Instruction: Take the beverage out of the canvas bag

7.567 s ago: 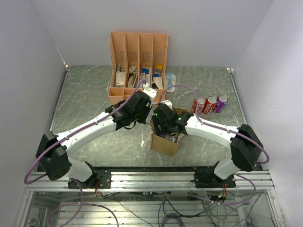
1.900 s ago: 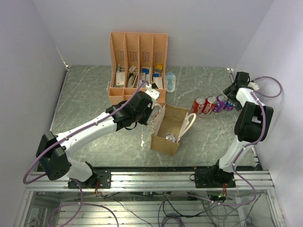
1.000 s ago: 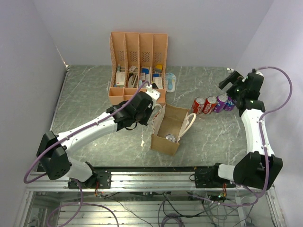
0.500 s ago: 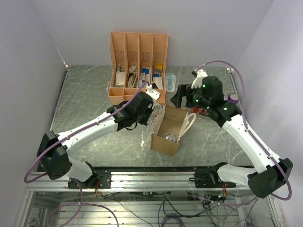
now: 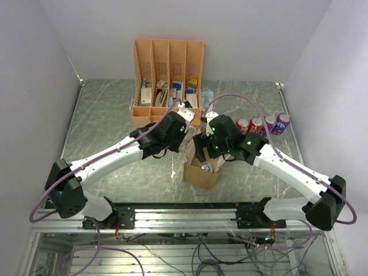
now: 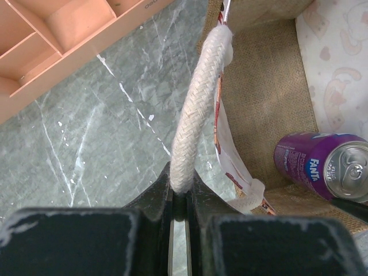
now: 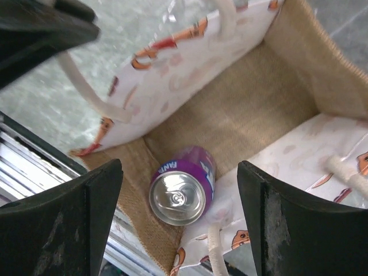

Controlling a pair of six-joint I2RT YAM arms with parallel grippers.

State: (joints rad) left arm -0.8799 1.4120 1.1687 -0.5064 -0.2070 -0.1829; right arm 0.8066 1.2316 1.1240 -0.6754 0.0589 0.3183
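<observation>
Right wrist view looks straight down into the canvas bag. One purple Fanta can stands upright on the bag's burlap floor, in the corner nearest the arm bases, its silver top and tab facing up. The right gripper hangs over the mouth of the bag with its jaws wide apart, one finger on either side of the can and touching neither it nor the bag walls.

Left wrist view shows what the other does not. The left gripper is clamped narrow on a whitish braided rope handle, which pulls that side of the bag outward. The same can shows past the printed lining at the right edge of that view.

Top external view alone gives the wider layout. The bag stands open on the grey-green marbled surface with both arms meeting over it, and only a glint of the can shows inside. A row of four cans, two red and two purple, stands on the surface just to the right of the bag and outside it. Behind the bag is a salmon-pink slotted organizer with small boxes and packets in its compartments.
</observation>
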